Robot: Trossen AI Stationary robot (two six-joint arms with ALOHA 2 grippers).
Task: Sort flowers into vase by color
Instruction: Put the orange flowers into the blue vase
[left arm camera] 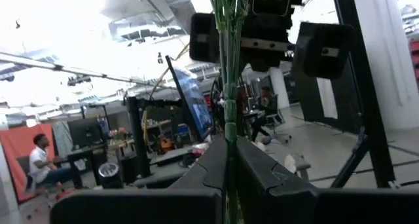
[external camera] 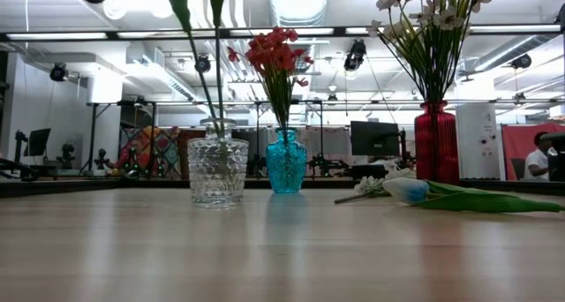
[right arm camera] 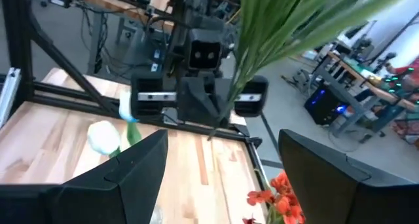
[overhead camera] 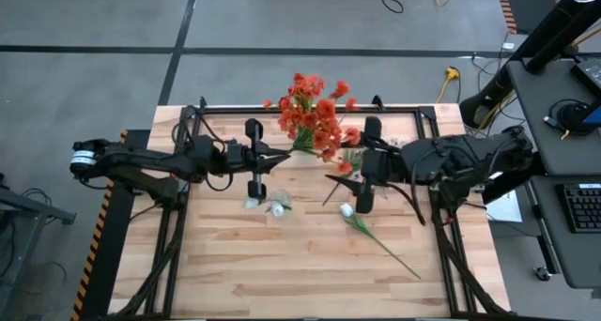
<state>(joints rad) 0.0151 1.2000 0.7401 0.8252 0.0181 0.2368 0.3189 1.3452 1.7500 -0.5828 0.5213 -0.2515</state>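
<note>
The wooden table (overhead camera: 282,265) carries both arms, three vases and the loose flowers. The left arm reaches in from its side, and the left gripper (overhead camera: 282,153) sits near the table's middle, closed on the green stems of the orange-red spray (overhead camera: 315,114); the left wrist view shows those stems (left arm camera: 229,86) pinched tight between the two dark fingers (left arm camera: 262,171). The spray's blossoms spread toward the far edge of the table. The right arm comes in from the opposite side, and the right gripper (overhead camera: 362,180) faces the left one across the stems with its fingers (right arm camera: 131,171) spread wide and nothing between them.

In the low view a red vase (external camera: 434,143) holds pale blossoms (external camera: 433,11), a clear glass vase (external camera: 217,171) holds green stems, and a smaller blue vase (external camera: 286,161) between them holds red flowers (external camera: 274,50).

A white tulip-like bud (overhead camera: 346,210) lies flat on the table near the right gripper, its long green stem (overhead camera: 385,241) running toward the near edge. Two other white buds stand in the clear glass vase near the left gripper.
</note>
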